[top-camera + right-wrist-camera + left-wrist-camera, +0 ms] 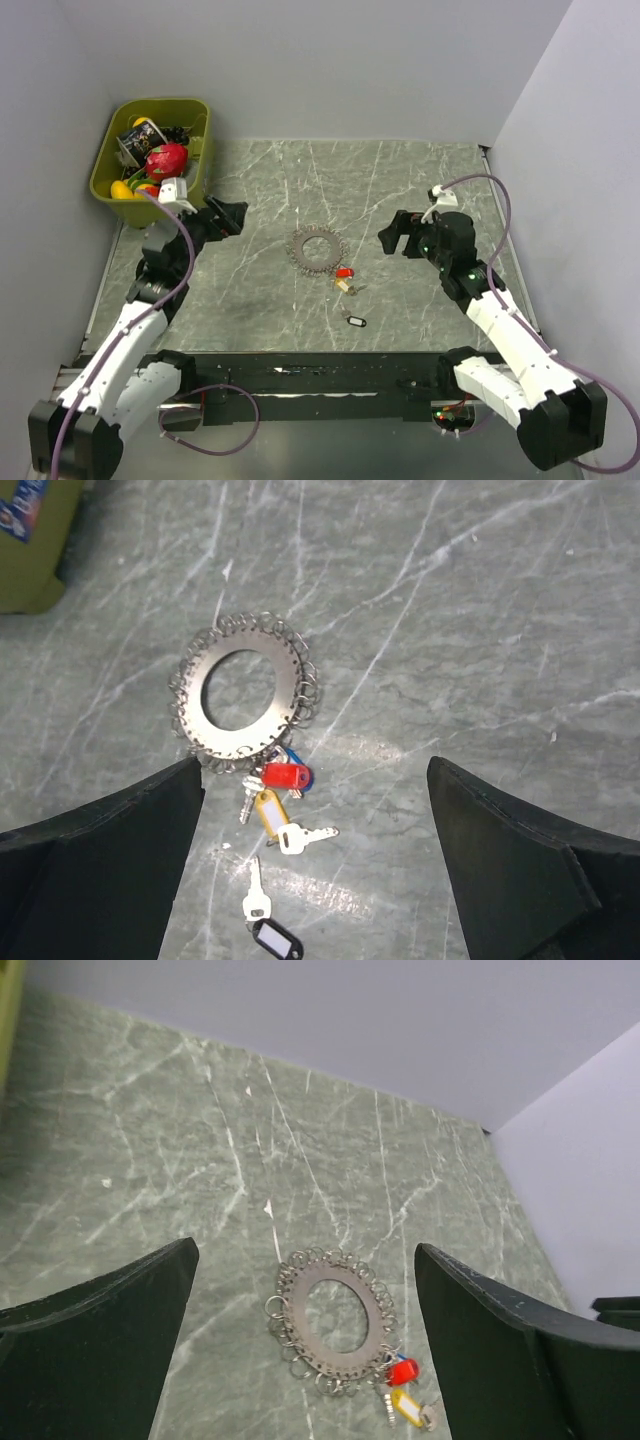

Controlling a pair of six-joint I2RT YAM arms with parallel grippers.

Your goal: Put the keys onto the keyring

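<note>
The keyring (317, 250) is a flat grey metal ring fringed with small wire loops, lying mid-table; it also shows in the left wrist view (335, 1358) and the right wrist view (222, 735). A red-tagged key (344, 271) (402, 1371) (285, 775) lies against its near rim, over a blue tag. A yellow-tagged key (347, 287) (268, 810) lies just nearer, and a black-tagged key (356, 321) (275, 940) lies apart, nearer still. My left gripper (232, 215) (305, 1250) is open and empty, left of the ring. My right gripper (392, 235) (313, 763) is open and empty, right of it.
An olive bin (160, 102) full of toys and fruit stands at the back left, behind the left arm; its corner shows in the right wrist view (30, 540). Grey walls close the table at the back and both sides.
</note>
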